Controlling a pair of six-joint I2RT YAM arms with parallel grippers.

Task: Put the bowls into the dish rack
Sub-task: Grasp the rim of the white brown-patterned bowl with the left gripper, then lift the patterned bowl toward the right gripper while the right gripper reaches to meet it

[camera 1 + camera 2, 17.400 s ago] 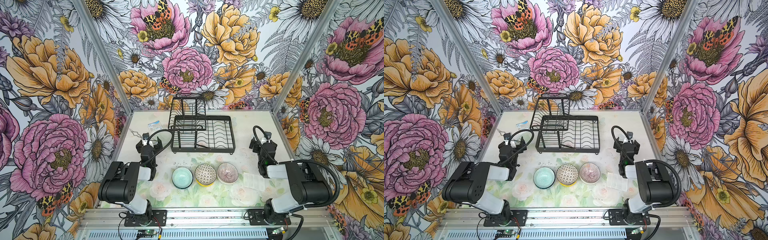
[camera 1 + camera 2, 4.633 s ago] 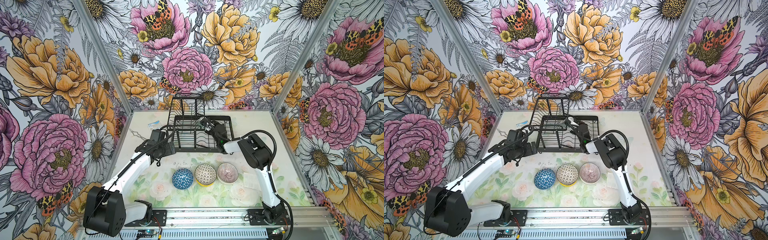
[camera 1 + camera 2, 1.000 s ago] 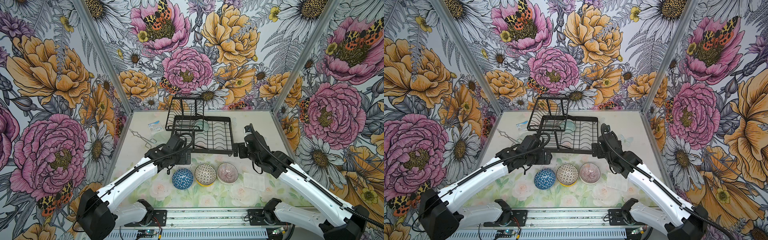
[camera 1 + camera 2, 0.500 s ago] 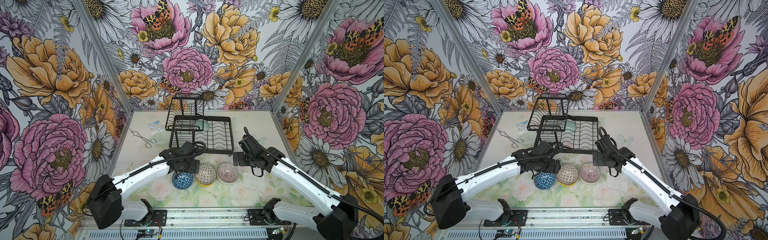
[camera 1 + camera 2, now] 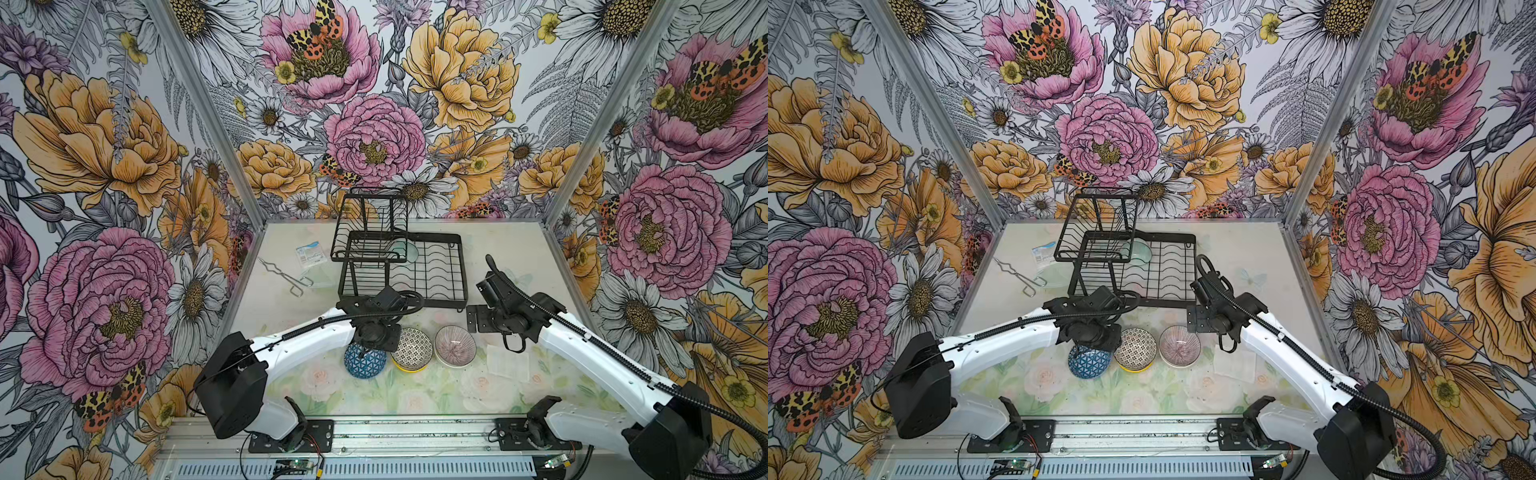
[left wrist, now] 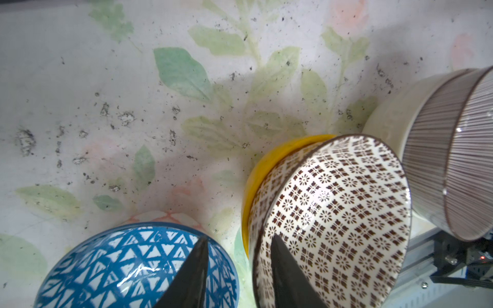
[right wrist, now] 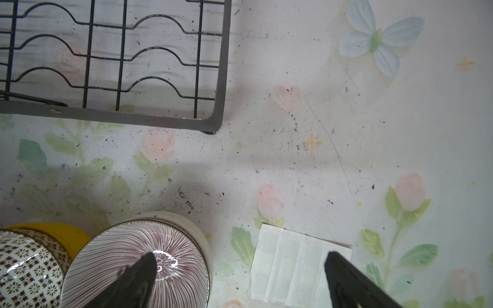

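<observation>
**Item:** bowls, six, small, round, glazed ceramic by the look

**Location:** five stand on the table in front of the dish rack, in a close row:
- blue bowl with white triangles
- black-and-white geometric bowl, nested in a yellow bowl
- pink lined bowl, nested in a cream bowl

The sixth, a pale teal bowl, sits in the rack's slotted base at the far end, partly hidden by the raised basket tier.

**Handling (judged):**
- Hard, stiff and brittle.
- The glossy glaze is likely slippery under the pads.
- Each bowl looks light enough for one gripper.
- Best hold is a pinch on the rim wall, one finger inside and one outside.
- In the nested pairs, take the upper bowl alone.
- The close neighbours leave little room for an outer finger.

**Left gripper****:** down at the geometric bowl's rim, jaws partly drawn in. One finger lies over the blue bowl's inside, the other over the geometric bowl's. Whether a rim is pinched cannot be told.

**Right gripper****:** jaws spread wide, empty. One finger is above the pink bowl, the other above a pale paper sheet.

**Markings:** none seen on the bowls or the rack. A small packet with blue print lies beside the rack, its print too small to read
</observation>
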